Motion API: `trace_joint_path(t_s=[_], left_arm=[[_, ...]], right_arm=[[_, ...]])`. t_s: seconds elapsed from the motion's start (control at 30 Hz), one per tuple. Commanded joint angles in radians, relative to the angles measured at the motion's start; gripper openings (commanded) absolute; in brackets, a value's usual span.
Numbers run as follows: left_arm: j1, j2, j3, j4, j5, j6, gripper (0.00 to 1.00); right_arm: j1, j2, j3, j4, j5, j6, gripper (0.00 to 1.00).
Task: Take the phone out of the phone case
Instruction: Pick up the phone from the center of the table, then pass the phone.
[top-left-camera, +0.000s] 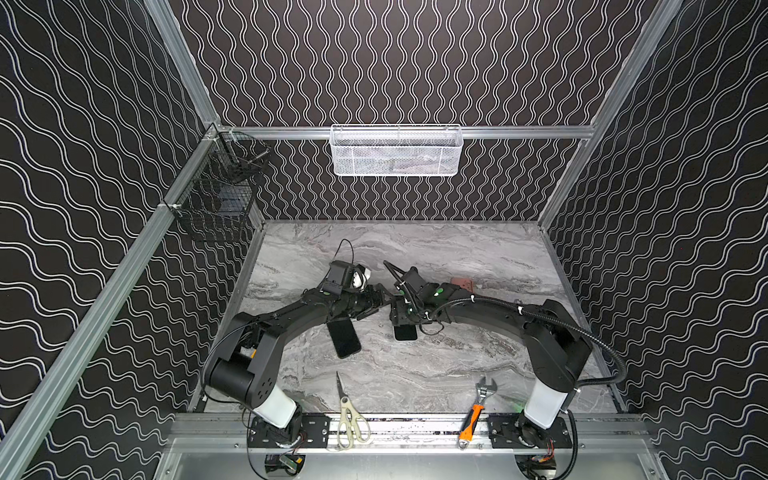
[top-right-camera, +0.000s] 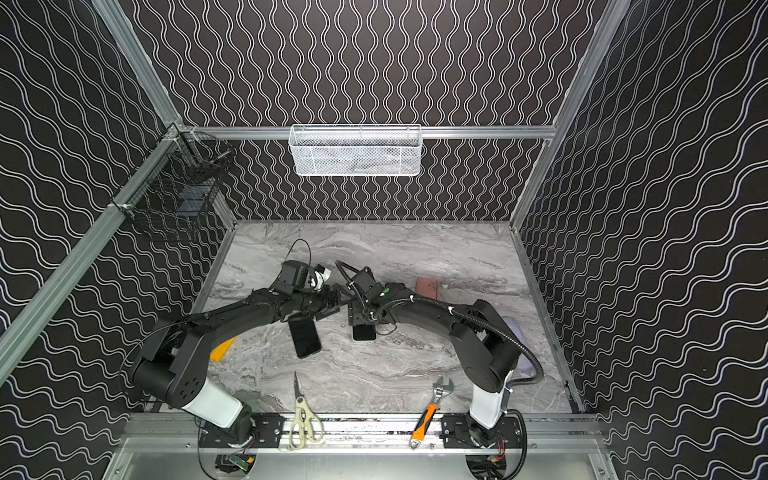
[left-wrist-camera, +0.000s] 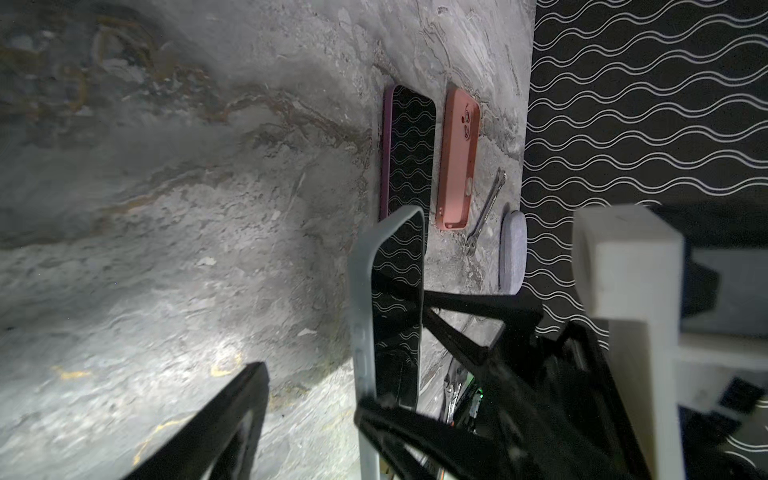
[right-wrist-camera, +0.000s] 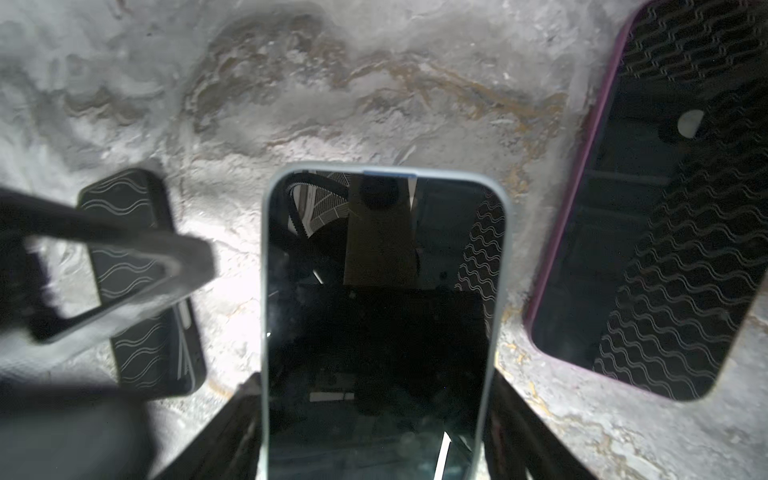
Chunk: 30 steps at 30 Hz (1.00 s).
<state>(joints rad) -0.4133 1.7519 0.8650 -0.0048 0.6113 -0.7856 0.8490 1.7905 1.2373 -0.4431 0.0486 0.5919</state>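
At counter (top-left-camera: 457, 374) centre, treat phone (right-wrist-camera: 374, 311) as light, rigid, slick. Brace with right hand (right-wrist-camera: 376, 376) clenched on likely-springy phone case (right-wrist-camera: 264, 291); peel 9 o'clock rim with released left hand (top-left-camera: 378, 303).

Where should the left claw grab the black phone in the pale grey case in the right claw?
Probably the left long rim of the pale-grey phone case, near its free end, coming in from the left side. The right claw clamps the long edges at the other end, screen up.
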Motion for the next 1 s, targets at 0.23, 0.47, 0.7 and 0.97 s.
trace_joint_path(t_s=[0.23, 0.47, 0.7, 0.97], left_arm=[[-0.035, 0.058, 0.027, 0.105, -0.008, -0.05, 0.69], [-0.061, 0.075, 0.012, 0.136, -0.02, -0.072, 0.56], [-0.079, 0.089, 0.006, 0.159, -0.024, -0.092, 0.43], [-0.087, 0.085, -0.01, 0.196, -0.023, -0.124, 0.2]], right_arm=[[0.001, -0.051, -0.022, 0.08, -0.038, 0.001, 0.51], [0.001, -0.062, -0.024, 0.085, -0.047, -0.001, 0.51], [0.001, -0.069, -0.027, 0.088, -0.053, 0.0, 0.51], [0.001, -0.071, -0.033, 0.093, -0.055, 0.002, 0.53]])
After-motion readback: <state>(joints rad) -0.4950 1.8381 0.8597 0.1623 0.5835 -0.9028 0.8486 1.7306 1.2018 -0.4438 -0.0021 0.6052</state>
